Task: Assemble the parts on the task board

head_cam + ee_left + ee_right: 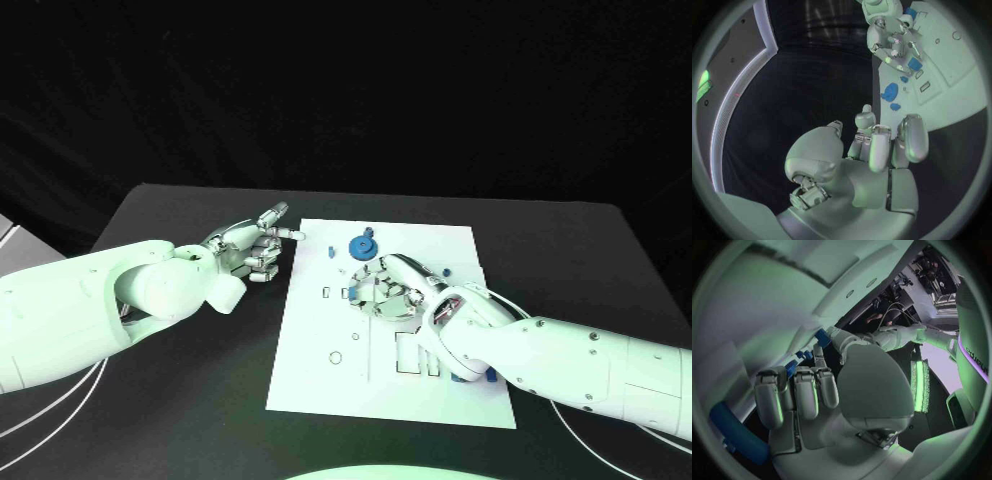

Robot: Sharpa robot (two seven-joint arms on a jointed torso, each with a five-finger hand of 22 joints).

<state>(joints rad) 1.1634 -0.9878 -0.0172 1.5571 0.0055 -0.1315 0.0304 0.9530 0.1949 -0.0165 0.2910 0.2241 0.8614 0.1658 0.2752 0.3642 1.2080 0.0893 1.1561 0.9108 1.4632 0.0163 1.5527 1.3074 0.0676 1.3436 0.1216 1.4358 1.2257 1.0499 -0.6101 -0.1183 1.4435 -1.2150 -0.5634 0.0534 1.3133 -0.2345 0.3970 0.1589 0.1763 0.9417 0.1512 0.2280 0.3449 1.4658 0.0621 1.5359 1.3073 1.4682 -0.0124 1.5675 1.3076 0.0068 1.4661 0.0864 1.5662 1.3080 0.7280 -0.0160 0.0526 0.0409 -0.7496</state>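
The white task board [378, 385] lies in the middle of the black table. A round blue part [361, 245] and a smaller blue piece [335, 253] sit near its far edge. My right hand [389, 287] hovers low over the board's upper middle with its fingers bent down; what lies under them is hidden. In the left wrist view a blue part [914, 63] lies just beside the right hand [891, 40]. My left hand [257, 248] stays off the board's far left corner, holding nothing, one finger stretched toward the corner. More blue parts [485, 376] lie beside my right forearm.
Slots and holes [408, 352] mark the board's near half. Bare black table [173, 400] surrounds the board. In the right wrist view a long blue part [736, 436] lies near my right hand [811, 392].
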